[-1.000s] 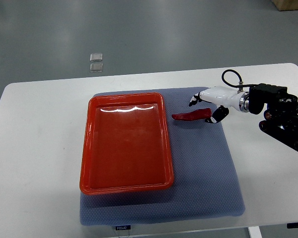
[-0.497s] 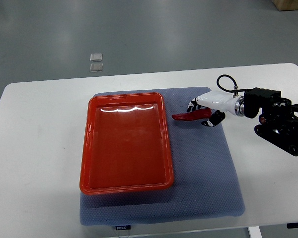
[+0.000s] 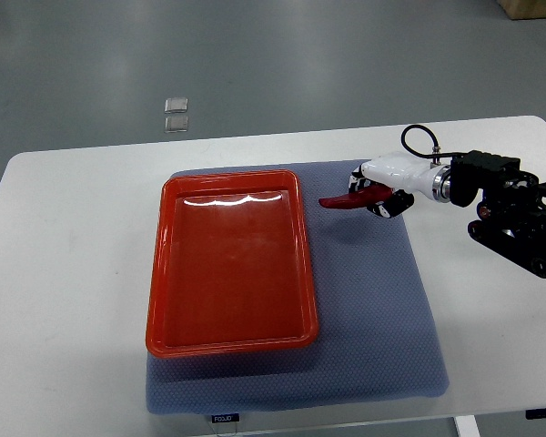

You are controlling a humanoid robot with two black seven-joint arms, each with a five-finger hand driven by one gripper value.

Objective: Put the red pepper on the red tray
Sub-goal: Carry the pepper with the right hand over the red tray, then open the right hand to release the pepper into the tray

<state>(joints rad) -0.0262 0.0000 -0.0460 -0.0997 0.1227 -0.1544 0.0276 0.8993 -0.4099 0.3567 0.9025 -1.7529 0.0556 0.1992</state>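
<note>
— Top view: how is the arm posed?
— It reaches in from the right, level over the blue mat [image 3: 373, 309]; the right hand [image 3: 379, 188] has its fingers curled around the red pepper [image 3: 346, 199], held just right of the red tray [image 3: 229, 262].
— Any writing?
— A small label at the mat's front edge, too tiny to read. The pepper's stem end is hidden inside the hand.
</note>
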